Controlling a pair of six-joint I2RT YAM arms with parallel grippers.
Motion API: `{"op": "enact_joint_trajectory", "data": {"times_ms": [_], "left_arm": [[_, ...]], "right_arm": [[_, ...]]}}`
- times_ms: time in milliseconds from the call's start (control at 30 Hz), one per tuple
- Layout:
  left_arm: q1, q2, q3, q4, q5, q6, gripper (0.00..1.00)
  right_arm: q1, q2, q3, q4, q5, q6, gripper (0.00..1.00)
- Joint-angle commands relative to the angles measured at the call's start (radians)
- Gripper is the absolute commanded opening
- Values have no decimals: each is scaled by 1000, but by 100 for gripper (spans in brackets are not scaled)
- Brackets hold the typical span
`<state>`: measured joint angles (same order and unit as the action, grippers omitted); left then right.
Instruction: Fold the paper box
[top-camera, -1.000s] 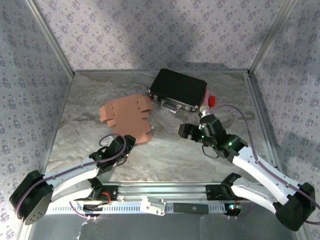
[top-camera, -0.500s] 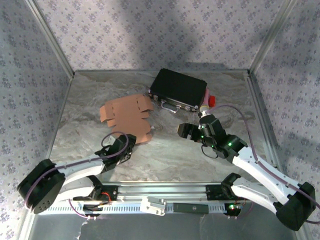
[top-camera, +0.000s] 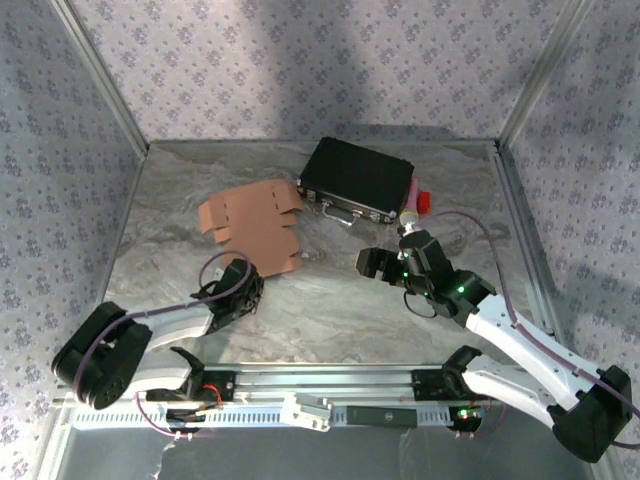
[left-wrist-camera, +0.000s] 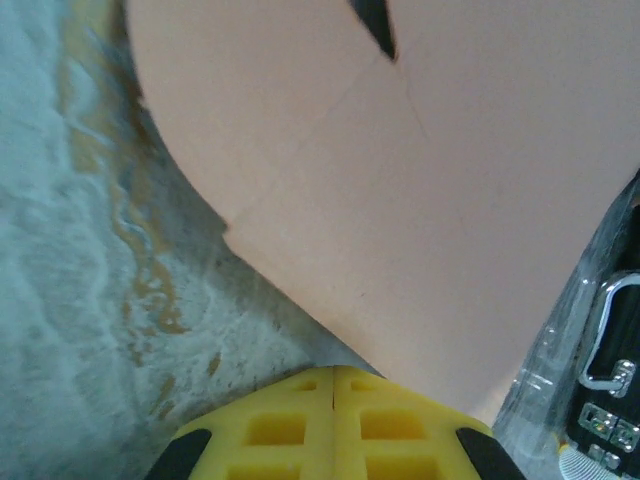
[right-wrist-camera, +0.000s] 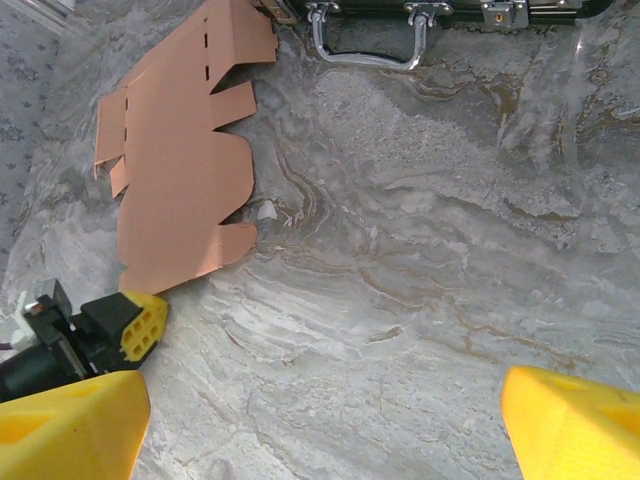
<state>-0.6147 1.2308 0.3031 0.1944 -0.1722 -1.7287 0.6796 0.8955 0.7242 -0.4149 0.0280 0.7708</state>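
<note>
Folding seems barely begun: the paper box (top-camera: 252, 228) lies flat on the table (top-camera: 330, 310), the left gripper (left-wrist-camera: 332, 400) pressed together at its near edge, the right gripper (right-wrist-camera: 325, 405) spread wide, and a flap needs raising next.

The left gripper (top-camera: 247, 283), whose jaws stood apart a second ago, has closed until its yellow fingertips (left-wrist-camera: 290, 420) meet, right at the edge of the paper box (top-camera: 250, 225) that lies farthest from the black case (top-camera: 357, 175). The paper box has slid and turned a little toward the black case, so its notched corner now lies closer to the case's left end than before. The left arm (top-camera: 150, 325) has swung its rear links inward and forward, bringing them nearer to the black case.
</note>
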Motion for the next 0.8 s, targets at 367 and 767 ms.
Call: {"op": "enact_joint_trajectory", "data": {"times_ms": [367,767], "left_arm": [[257,-664,74,-866,94,421,0],[76,-458,-24,-236,188,124,57]], "right_arm": [[8,174,72,51,-39,-16,92],[62,391,137,186,-62,22,89]]}}
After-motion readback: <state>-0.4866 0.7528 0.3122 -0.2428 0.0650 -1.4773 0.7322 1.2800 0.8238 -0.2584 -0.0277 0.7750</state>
